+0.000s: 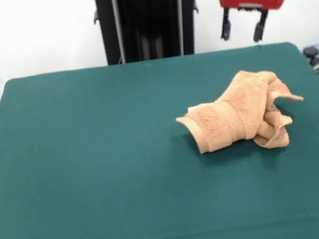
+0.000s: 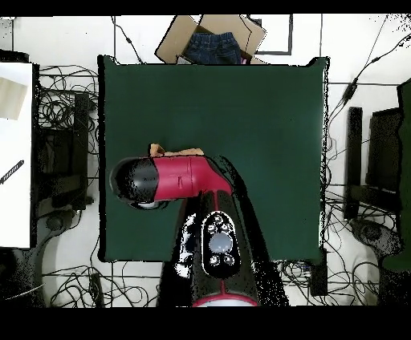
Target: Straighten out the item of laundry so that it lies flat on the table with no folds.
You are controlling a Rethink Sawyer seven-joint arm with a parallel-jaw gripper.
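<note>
The orange-tan towel (image 1: 240, 116) lies crumpled in a bunched heap on the right half of the dark green table (image 1: 94, 165), with a rolled band at its left and a loose corner sticking out to the right. In the overhead view only a thin strip of the towel (image 2: 177, 150) shows past the arm. My gripper (image 1: 245, 27) hangs open and empty high above the table's far right edge, well clear of the towel. In the overhead view the arm's red and black head (image 2: 156, 180) hides the gripper and most of the towel.
The robot's black pedestal (image 1: 147, 16) stands behind the table's far edge. A cardboard box with dark cloth (image 2: 213, 44) sits beyond the table's far side in the overhead view. Cables lie on the floor around the table.
</note>
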